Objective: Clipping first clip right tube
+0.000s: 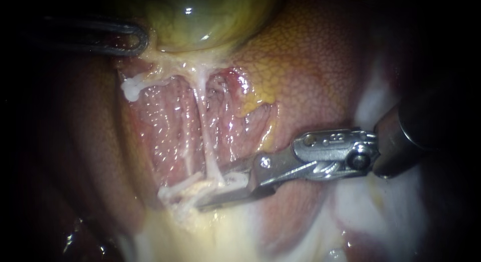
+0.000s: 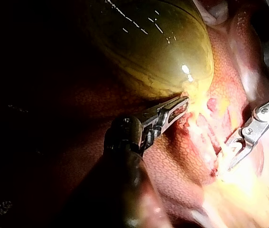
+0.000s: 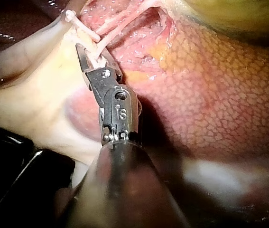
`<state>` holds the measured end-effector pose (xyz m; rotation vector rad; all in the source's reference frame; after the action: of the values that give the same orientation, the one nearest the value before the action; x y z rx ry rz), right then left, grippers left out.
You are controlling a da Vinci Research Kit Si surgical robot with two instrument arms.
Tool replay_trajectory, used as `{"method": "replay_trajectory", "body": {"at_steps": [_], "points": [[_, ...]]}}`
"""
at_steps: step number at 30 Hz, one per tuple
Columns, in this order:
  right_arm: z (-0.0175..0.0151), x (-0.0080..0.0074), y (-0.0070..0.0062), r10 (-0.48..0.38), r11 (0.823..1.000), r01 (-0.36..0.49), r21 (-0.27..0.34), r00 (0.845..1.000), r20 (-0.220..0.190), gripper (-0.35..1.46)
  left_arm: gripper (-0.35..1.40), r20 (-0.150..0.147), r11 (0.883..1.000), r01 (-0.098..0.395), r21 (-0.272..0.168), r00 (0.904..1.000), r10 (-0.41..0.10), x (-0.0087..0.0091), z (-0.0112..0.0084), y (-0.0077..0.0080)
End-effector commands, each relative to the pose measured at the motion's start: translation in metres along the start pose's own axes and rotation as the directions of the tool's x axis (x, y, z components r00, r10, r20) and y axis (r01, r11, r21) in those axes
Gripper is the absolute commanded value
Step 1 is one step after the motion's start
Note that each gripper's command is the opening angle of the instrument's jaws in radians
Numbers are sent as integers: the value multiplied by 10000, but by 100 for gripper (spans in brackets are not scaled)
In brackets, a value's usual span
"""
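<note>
Between slim silver right instrument [image 1: 213,189] jaws: thin pale right tube [image 1: 206,137]
Jaw state: narrowly apart, straddling, unclamped
Ahead: glossy yellow-green gallbladder [image 1: 200,16]

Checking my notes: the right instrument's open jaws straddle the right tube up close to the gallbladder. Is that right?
Not quite. The right instrument's open jaws straddle the right tube at its lower end, well away from the gallbladder. The endoscope view shows it.

- Silvery metal right instrument [image 1: 210,189]: polished, with bright glints along its hinge.
- Olive-green rounded gallbladder [image 1: 200,16]: smooth, wet and glossy.
- Reddish-brown liver [image 1: 310,56]: moist, with a finely pebbled surface.
- Thin whitish tubes [image 1: 207,137]: stringy and slick.
</note>
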<state>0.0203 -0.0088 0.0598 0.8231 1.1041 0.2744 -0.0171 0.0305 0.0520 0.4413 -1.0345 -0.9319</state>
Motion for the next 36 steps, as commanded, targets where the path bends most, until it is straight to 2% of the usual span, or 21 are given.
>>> {"method": "replay_trajectory", "body": {"at_steps": [1,6,8,10,16,17,22,26,29,36], "points": [[0,0,0,-62,10000,62,6,10000,-62,3,-35,0,10000,-3,-4,10000,3,0,0,0],[-1,-1,2,-71,9999,74,85,9990,-438,32,-35,1,10000,-6,-5,10000,6,1,0,1],[-1,-1,3,-74,9999,85,148,9971,-757,42,-35,1,10000,-6,-5,10000,6,1,0,1],[-2,-1,6,-74,9997,97,210,9938,-1106,46,-35,1,10000,-6,-6,10000,6,1,0,1],[-6,-3,19,-53,10000,61,42,9862,-1654,50,-35,0,10000,-6,-3,10000,6,1,0,1],[-7,-4,22,10,10000,6,84,9826,-1857,50,-35,0,10000,-6,-3,10000,6,1,0,1],[-9,-4,27,257,9993,-183,332,9710,-2376,50,-35,-1,10000,-6,-2,10000,6,1,0,1],[-7,-1,27,625,9953,-384,885,9553,-2890,50,-35,-1,10000,-6,-2,10000,6,1,0,1],[-6,-1,26,853,9902,-467,1316,9484,-3053,50,-35,-1,10000,-6,-2,10000,6,1,0,1],[-5,-1,25,1650,9584,-673,2775,9237,-3457,49,-35,0,10000,-5,-3,10000,5,0,0,1]]}}
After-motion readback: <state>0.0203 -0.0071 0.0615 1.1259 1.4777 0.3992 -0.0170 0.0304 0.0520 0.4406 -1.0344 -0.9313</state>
